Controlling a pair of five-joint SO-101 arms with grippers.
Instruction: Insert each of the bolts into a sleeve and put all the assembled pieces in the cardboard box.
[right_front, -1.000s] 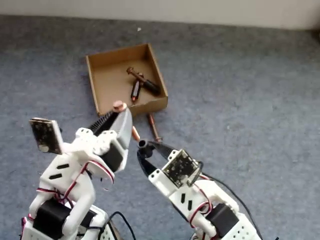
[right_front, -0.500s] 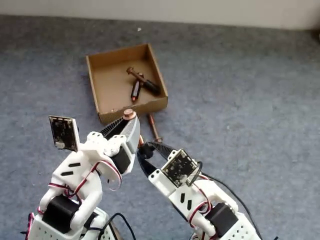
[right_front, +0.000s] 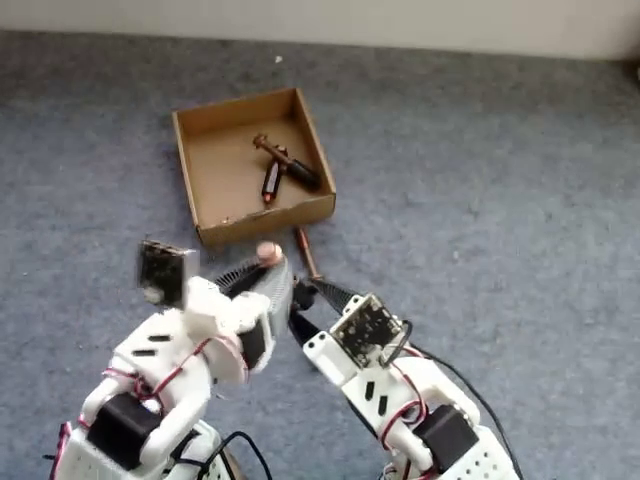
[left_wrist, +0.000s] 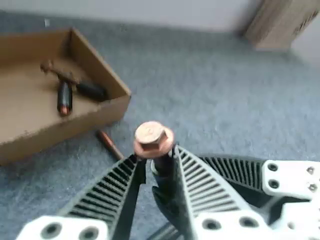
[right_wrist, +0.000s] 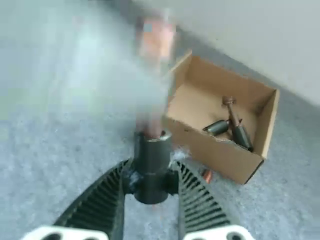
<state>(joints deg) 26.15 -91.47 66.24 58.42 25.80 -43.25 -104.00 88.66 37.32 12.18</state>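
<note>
My left gripper (left_wrist: 156, 156) is shut on a copper bolt (left_wrist: 152, 139), head up, just in front of the cardboard box (right_front: 190, 165). Beside it, my right gripper (right_wrist: 150, 175) is shut on a black sleeve (right_wrist: 150, 162) held upright. The bolt (right_wrist: 155, 75) stands blurred directly above the sleeve, its tip at the sleeve's mouth. In the high view the bolt's head (right_front: 268, 253) sits close to the left of the right gripper (right_front: 305, 295). Two assembled pieces (right_front: 285, 170) lie in the box. Another bolt (right_front: 307, 255) lies on the carpet by the box's near corner.
Grey carpet (right_front: 480, 200) spreads open to the right and behind the box. Both arms crowd together at the front, close to the box's near wall (right_front: 270, 215). A pale wall runs along the far edge.
My left arm swung right and slightly nearer with the bolt, bringing it from beside the box's front wall to just over the sleeve. The right gripper shifted slightly right with the sleeve.
</note>
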